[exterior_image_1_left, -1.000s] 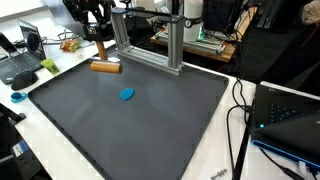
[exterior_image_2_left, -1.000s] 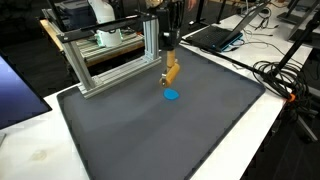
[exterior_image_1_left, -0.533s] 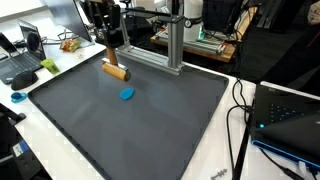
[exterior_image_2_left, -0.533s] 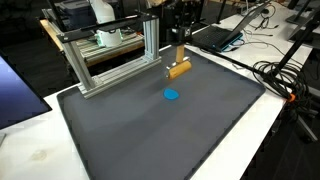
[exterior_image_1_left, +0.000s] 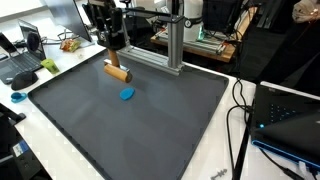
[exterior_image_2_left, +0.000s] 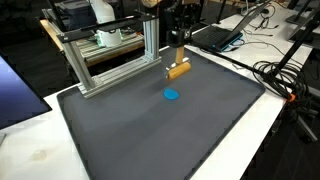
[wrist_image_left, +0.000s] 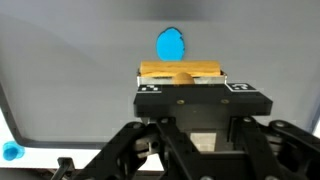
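A short wooden cylinder (exterior_image_1_left: 117, 72) (exterior_image_1_left: 114, 63) hangs tilted well above the grey mat (exterior_image_1_left: 150, 130), with my gripper shut on its handle. In both exterior views a small blue disc (exterior_image_1_left: 127, 95) lies flat on the mat a little in front of the cylinder. From the opposite side the cylinder (exterior_image_2_left: 179, 70) (exterior_image_2_left: 177, 61) sits under the gripper, and the blue disc (exterior_image_2_left: 172, 96) lies nearby. In the wrist view the cylinder (wrist_image_left: 180, 71) lies crosswise beyond the fingers of the gripper (wrist_image_left: 180, 76), and the disc (wrist_image_left: 171, 44) is just beyond it.
An aluminium frame (exterior_image_1_left: 150, 38) stands at the mat's back edge, close behind the gripper. Laptops (exterior_image_1_left: 20, 58) (exterior_image_2_left: 222, 35) and cables (exterior_image_2_left: 282, 78) lie outside the mat. A small blue object (exterior_image_1_left: 17, 97) rests on the white table off the mat's corner.
A second ago the cylinder was nearer the mat's back edge; the gripper carried it toward the blue disc and turned it. Over the last half second the gripper has moved only a little.
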